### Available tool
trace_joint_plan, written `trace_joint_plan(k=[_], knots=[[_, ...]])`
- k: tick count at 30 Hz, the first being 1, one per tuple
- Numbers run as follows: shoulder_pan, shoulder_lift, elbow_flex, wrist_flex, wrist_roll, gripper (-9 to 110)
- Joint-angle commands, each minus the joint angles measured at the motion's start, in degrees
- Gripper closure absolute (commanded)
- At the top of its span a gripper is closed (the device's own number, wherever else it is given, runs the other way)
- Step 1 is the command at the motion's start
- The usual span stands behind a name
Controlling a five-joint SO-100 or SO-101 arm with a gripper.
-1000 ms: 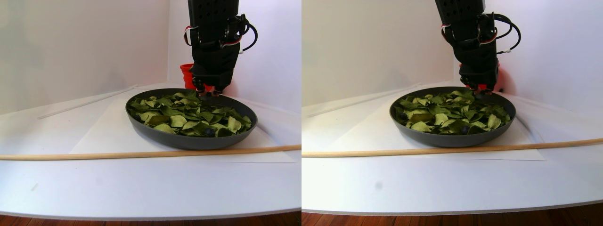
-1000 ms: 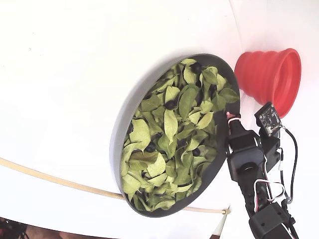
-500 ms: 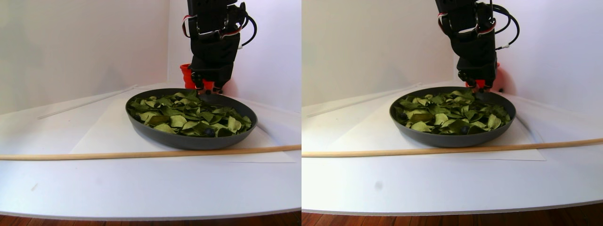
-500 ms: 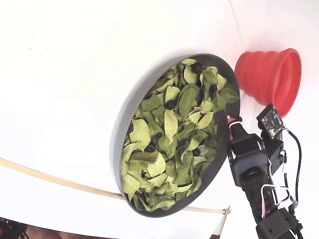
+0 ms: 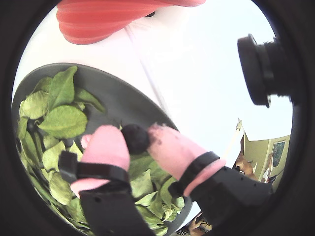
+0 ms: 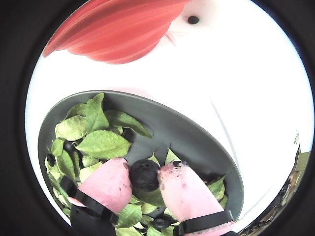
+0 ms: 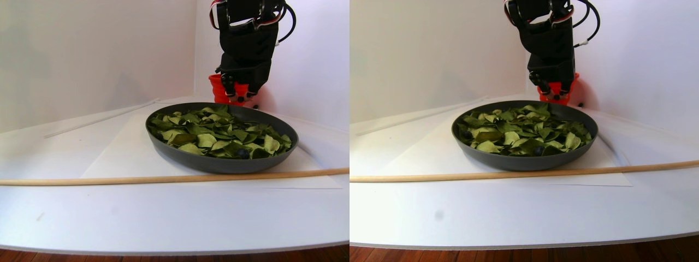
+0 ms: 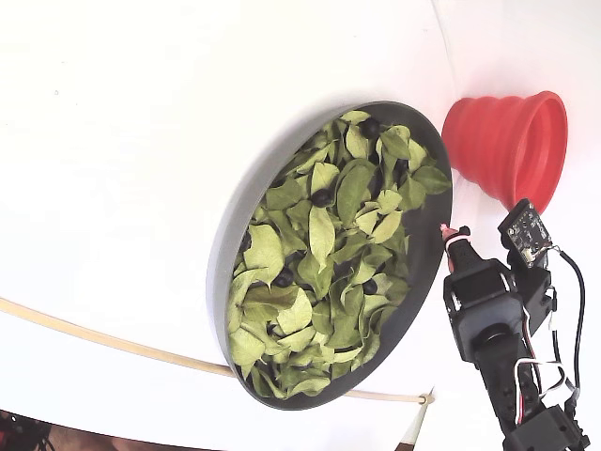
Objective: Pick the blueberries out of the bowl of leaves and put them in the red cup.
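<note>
In both wrist views my gripper (image 5: 135,138) (image 6: 144,173) is shut on one dark blueberry (image 5: 136,139) (image 6: 143,175), pinched between two pink fingertips (image 5: 105,145). It hangs above the far rim of the dark grey bowl (image 6: 179,129) (image 7: 218,164) (image 8: 223,256), on the side of the red cup (image 5: 98,22) (image 6: 118,29) (image 8: 507,141). Green leaves (image 8: 319,272) (image 7: 218,134) fill the bowl. More blueberries (image 8: 321,197) (image 8: 282,278) (image 6: 50,160) lie among them. In the stereo pair view the gripper (image 7: 238,98) stands in front of the cup (image 7: 217,87).
A thin wooden stick (image 7: 136,179) (image 8: 94,338) lies across the white table in front of the bowl. White walls close in behind the cup. A second wrist camera's lens (image 5: 261,69) juts in at the right. A small dark spot (image 6: 193,19) sits beside the cup.
The gripper has lifted off the leaves at the bowl's far rim and risen with the blueberry, drifting towards the red cup. The bowl and the cup have stayed put.
</note>
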Motion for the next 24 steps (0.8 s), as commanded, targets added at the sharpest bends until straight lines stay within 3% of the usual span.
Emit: trace_joint_plan(k=[1,24], knots=[[-0.09,9.58,0.09,0.0,-0.79,92],[-1.23,20.13,1.76,3.96,-2.46,92]])
